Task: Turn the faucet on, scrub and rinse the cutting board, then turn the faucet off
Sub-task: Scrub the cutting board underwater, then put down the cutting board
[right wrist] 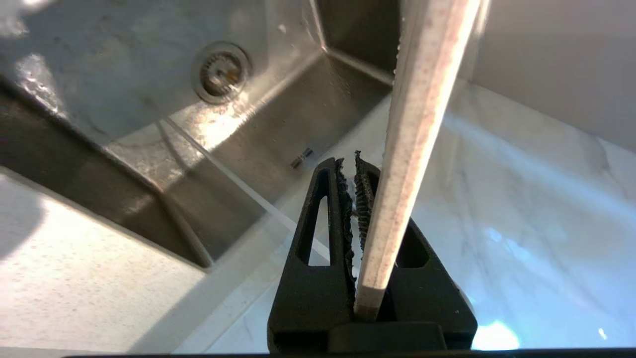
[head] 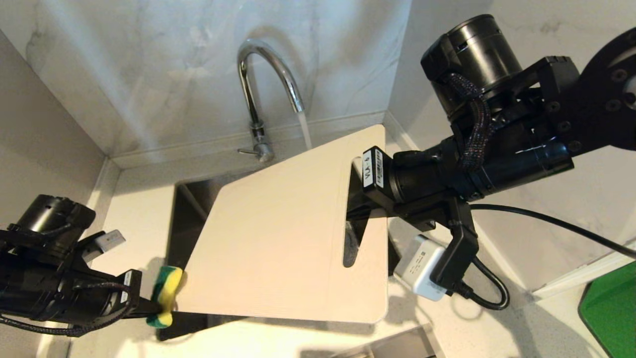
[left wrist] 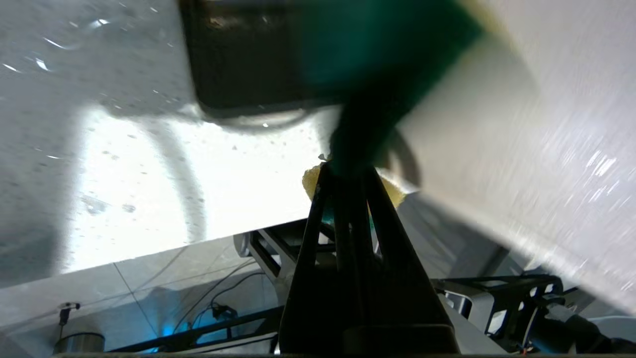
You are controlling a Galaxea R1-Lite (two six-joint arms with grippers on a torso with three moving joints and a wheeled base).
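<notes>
Water runs from the arched spout of the chrome faucet [head: 268, 94]; its small lever [head: 246, 151] sticks out at the base. The cream cutting board [head: 278, 238] hangs tilted over the sink [head: 186, 219], its far corner by the stream. My right gripper [head: 354, 196] is shut on the board at its handle-slot end; the right wrist view has the board's edge [right wrist: 422, 124] running between the jaws of that gripper [right wrist: 355, 171]. My left gripper [head: 155, 304] is shut on a yellow-green sponge [head: 168, 291] at the board's near left corner. In the left wrist view the gripper [left wrist: 343, 174] holds the sponge [left wrist: 377, 64] beside the board [left wrist: 521, 149].
The steel sink basin [right wrist: 149, 149] with its drain [right wrist: 221, 72] lies under the board. Marble walls close in behind and on both sides. A bright green flat object [head: 611, 308] lies on the counter at the far right. A black cable [head: 546, 221] trails from the right arm.
</notes>
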